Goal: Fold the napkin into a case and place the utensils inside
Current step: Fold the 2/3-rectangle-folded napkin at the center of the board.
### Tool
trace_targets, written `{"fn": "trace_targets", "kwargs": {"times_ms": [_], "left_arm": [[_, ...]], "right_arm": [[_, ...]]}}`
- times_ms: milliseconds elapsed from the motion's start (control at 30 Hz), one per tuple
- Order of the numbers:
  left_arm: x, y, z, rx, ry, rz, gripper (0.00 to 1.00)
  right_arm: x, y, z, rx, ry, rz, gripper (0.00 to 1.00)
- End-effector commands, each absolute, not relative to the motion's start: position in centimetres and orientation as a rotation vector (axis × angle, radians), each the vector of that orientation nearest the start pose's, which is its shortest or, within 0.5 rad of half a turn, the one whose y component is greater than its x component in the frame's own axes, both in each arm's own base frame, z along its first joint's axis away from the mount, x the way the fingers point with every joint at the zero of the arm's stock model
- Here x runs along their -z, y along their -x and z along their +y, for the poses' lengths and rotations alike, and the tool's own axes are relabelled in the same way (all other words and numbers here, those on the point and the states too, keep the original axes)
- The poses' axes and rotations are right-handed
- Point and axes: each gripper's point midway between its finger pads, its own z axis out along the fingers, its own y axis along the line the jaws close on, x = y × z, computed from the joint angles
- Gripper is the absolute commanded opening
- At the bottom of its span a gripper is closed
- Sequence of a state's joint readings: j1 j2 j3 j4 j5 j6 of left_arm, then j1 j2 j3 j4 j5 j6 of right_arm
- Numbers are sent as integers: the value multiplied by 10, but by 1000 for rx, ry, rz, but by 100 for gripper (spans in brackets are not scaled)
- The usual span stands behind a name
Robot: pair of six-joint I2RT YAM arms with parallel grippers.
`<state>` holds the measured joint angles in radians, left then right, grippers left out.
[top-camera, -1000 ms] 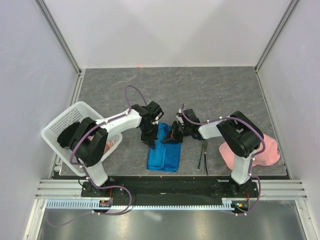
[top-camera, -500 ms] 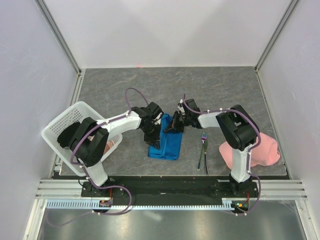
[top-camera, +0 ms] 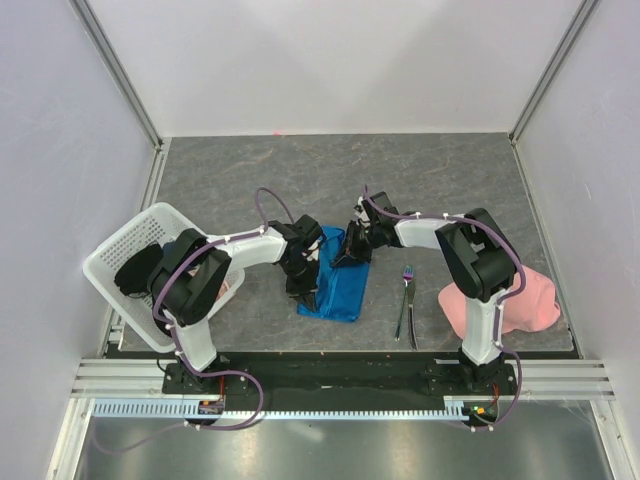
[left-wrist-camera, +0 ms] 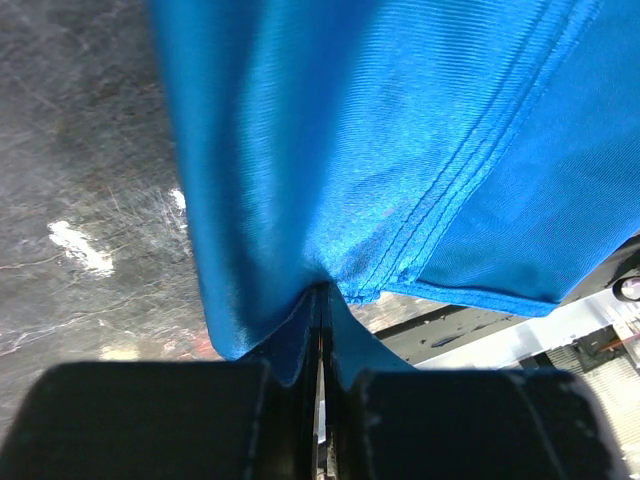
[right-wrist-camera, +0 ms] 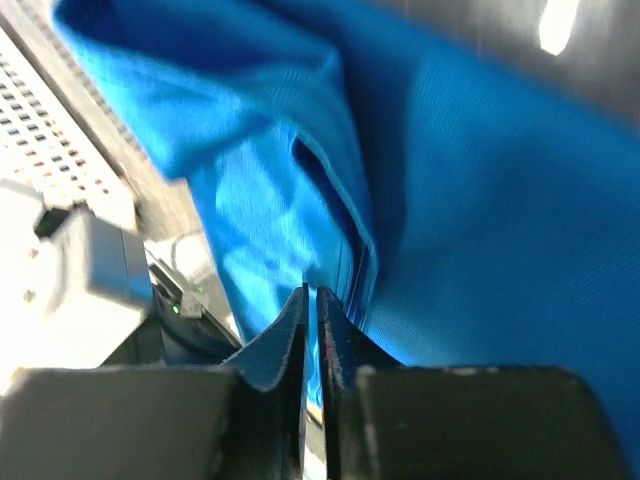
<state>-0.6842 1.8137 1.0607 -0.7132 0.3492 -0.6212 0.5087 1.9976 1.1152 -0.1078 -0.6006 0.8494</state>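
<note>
The napkin [top-camera: 340, 288] is a bright blue folded oblong on the grey table between my two arms. My left gripper [top-camera: 306, 292] sits at its near left edge. In the left wrist view that gripper [left-wrist-camera: 320, 292] is shut on a bunched hem of the napkin [left-wrist-camera: 400, 150]. My right gripper [top-camera: 349, 254] rests at the far right corner. In the right wrist view its tips [right-wrist-camera: 312, 292] stand a thin slit apart against a fold of the napkin [right-wrist-camera: 480, 200]; blue cloth shows in the slit. The fork [top-camera: 403, 298] and knife [top-camera: 412, 322] lie side by side to the right.
A pale pink cloth [top-camera: 515, 305] lies bunched at the right, beside the right arm's base. A white mesh basket [top-camera: 130, 250] stands tilted at the left with something pink inside. The black base rail [top-camera: 330, 375] runs along the near edge.
The napkin has shifted away from the arm bases. My left gripper slid toward its near left edge and my right moved to its far corner, uncovering the fork. The right jaws parted slightly.
</note>
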Motion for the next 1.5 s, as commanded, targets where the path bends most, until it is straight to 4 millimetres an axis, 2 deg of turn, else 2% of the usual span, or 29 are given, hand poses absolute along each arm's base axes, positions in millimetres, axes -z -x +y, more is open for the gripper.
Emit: {"fn": "trace_targets", "kwargs": {"times_ms": [0,167,233,333,400,433,500,567,633,733,933,1033,1133,1233,1467], "left_arm": [[0,-176,-246,498,-76,3213,4],[-3,-177,-247,507,-58,3197,3],[-5,-179,-247,512,-59,3189,3],[-13,-182,-248,519,-63,3164,3],[-22,-182,-249,534,-66,3154,3],[-35,-186,-252,562,-74,3119,3],[-46,-189,-248,549,-78,3096,3],[-58,-196,-245,556,-77,3059,4],[-57,-197,-238,537,-66,3064,4],[-41,-197,-230,492,-48,3094,3],[-4,-176,-218,470,-20,3156,2],[5,-173,-211,425,-33,3158,2],[5,-180,-214,429,-71,3138,2],[1,-184,-219,452,-65,3130,2],[-3,-184,-222,484,-72,3126,2]], "right_arm": [[-44,-281,310,-1199,-150,2845,17],[-31,-247,329,-1227,-90,2900,18],[-25,-241,337,-1248,-82,2897,17],[-15,-236,334,-1251,-124,2893,16],[1,-232,327,-1208,-121,2930,15],[6,-233,323,-1196,-134,2937,14],[18,-232,315,-1153,-139,2957,13],[20,-231,313,-1146,-144,2963,13],[17,-232,315,-1163,-152,2959,13],[7,-237,319,-1183,-160,2937,12],[-19,-254,331,-1221,-178,2881,12],[-33,-265,340,-1248,-180,2847,12],[-52,-278,349,-1257,-148,2803,12],[-57,-284,353,-1234,-113,2807,12],[-41,-285,378,-1259,-78,2845,11]]}}
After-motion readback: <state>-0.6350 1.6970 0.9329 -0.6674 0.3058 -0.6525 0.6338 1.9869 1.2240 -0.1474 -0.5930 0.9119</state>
